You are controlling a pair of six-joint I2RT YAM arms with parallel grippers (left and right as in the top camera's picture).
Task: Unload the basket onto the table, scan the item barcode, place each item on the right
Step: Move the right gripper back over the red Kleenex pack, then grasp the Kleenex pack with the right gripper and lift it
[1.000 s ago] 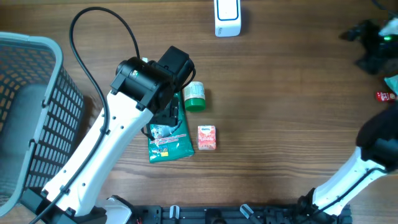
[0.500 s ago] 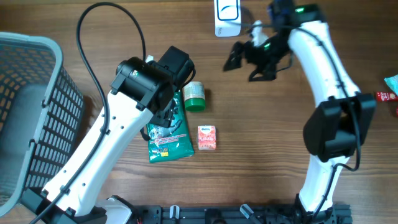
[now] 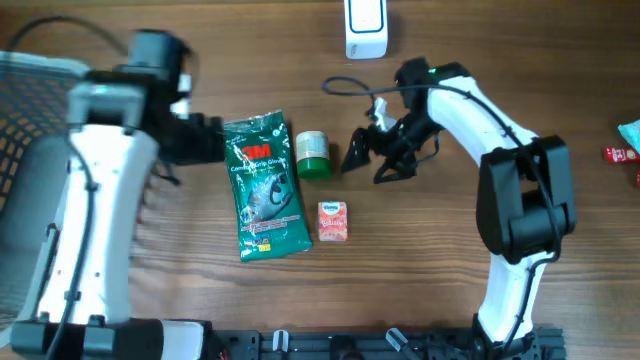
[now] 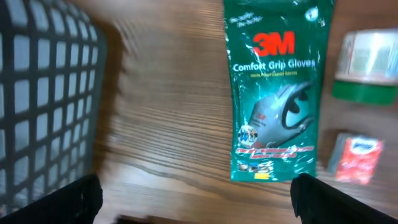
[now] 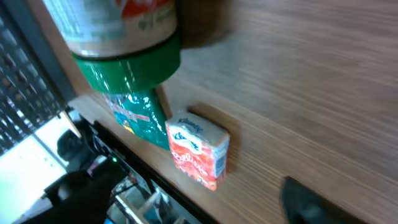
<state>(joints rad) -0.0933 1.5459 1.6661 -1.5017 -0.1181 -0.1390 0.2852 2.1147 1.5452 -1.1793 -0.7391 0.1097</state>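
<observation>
Three items lie mid-table: a green 3M gloves packet (image 3: 262, 185) (image 4: 277, 93), a green-capped jar (image 3: 312, 155) (image 5: 121, 43) on its side, and a small red tissue pack (image 3: 332, 221) (image 5: 199, 149). A white scanner (image 3: 364, 28) stands at the far edge. My left gripper (image 3: 205, 140) (image 4: 199, 205) is open just left of the packet, with only bare wood between its fingers. My right gripper (image 3: 368, 167) (image 5: 199, 208) is open just right of the jar, tilted toward the jar and the tissue pack, and holds nothing. No barcode is legible in any view.
A grey mesh basket (image 3: 30, 200) (image 4: 43, 106) fills the left edge, close behind the left arm. A small red item (image 3: 620, 153) and a teal one (image 3: 630, 130) lie at the far right edge. A black cable (image 3: 350, 88) loops behind the right wrist.
The left arm has pulled back to the left, uncovering the gloves packet. The right arm has swung in from the right and come down beside the jar, its jaws slightly narrower.
</observation>
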